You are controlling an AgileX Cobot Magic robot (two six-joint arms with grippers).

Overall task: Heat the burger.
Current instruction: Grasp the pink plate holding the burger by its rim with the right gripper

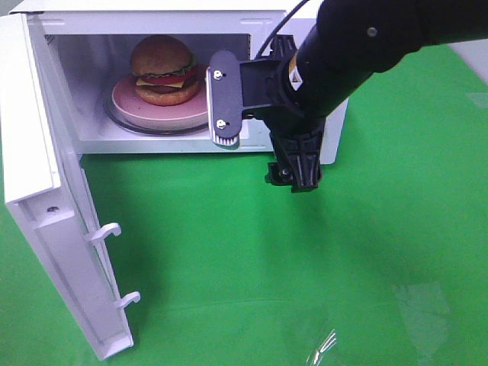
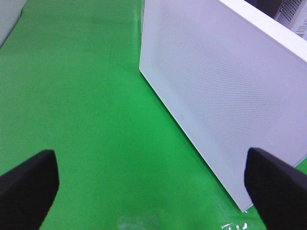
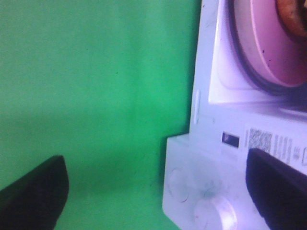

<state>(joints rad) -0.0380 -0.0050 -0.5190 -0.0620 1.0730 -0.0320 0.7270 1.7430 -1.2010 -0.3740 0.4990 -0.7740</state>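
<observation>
Green mat, open microwave door, burger inside

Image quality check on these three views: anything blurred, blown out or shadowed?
Exterior high: sharp; burger well lit inside the microwave; soft arm shadow on the green cloth; glare patch low in frame. Left wrist: door mesh crisp, fingers blurred. Right wrist: soft throughout, knob and label smeared, pink plate washed out.
</observation>
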